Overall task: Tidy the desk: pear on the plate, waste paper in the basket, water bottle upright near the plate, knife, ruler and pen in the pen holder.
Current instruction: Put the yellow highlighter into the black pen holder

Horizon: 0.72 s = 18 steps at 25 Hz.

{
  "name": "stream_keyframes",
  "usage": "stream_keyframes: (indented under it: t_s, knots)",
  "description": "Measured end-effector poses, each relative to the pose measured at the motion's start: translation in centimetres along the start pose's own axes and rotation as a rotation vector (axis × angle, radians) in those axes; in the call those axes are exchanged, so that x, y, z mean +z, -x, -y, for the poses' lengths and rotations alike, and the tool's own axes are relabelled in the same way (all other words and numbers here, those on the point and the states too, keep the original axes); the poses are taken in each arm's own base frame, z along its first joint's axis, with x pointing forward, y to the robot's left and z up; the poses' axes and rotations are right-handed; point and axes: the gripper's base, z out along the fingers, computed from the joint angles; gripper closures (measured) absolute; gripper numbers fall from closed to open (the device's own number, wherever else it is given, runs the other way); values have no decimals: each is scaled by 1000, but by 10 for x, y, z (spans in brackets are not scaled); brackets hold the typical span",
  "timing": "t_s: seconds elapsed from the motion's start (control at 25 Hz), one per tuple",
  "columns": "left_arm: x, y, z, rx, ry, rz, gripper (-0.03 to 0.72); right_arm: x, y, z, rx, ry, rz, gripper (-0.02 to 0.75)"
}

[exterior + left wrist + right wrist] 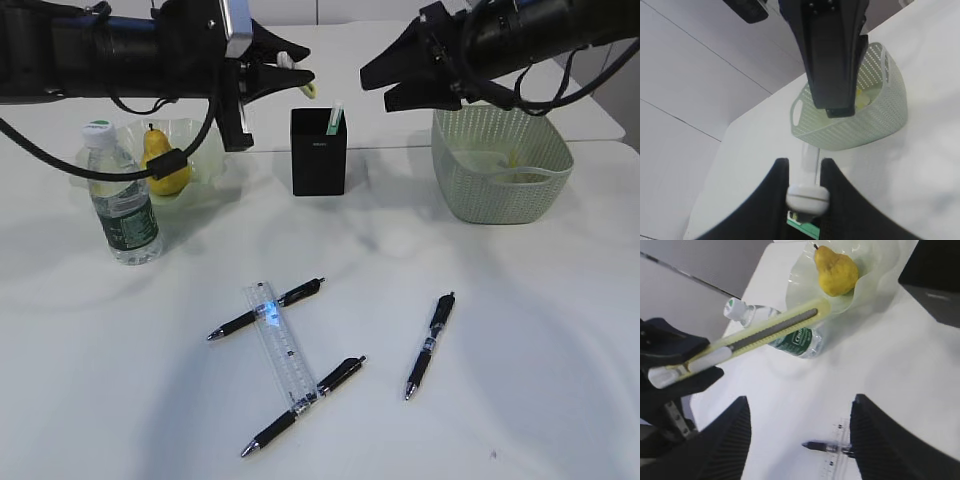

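Exterior view: both arms hang over the back of the white table (520,330). The left gripper (290,62) is clamped on a pale yellow utility knife (765,332), holding it in the air to the upper left of the black pen holder (319,152); in the right wrist view the knife stretches out from those fingers, its far end showing in front of the plate and bottle beyond. The right gripper (395,85) hovers with its jaws apart and nothing between them, above the gap between the pen holder and the green basket (500,185).

The pear (162,160) sits on the pale green plate (205,150) at the back left, and the water bottle (120,200) stands upright just in front of it. Yellow paper scraps (515,160) lie inside the basket. One pale-tipped item pokes out of the pen holder.

Near the front, the clear ruler (278,345) lies on the table, touching or crossing two black pens (265,308) (303,405). A third pen (430,345) lies apart to the right.
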Motion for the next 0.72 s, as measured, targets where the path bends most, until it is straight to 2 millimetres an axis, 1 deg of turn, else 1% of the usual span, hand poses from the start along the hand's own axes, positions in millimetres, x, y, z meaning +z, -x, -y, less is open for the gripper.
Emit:
stream_keyframes:
  t_s: [0.28, 0.4, 0.48, 0.72]
  knots:
    - [0, 0, 0, -102, 0, 0, 570, -12, 14, -8, -170, -103, -50, 246]
    - [0, 1, -1, -162, 4, 0, 571, -15, 15, -8, -223, -138, -76, 246]
    - [1, 2, -6, -193, 20, -6, 570, -16, 15, -7, -250, -165, -99, 246]
    - [0, 11, -32, -246, 108, -20, 570, -18, 12, -3, -276, -209, -140, 246]
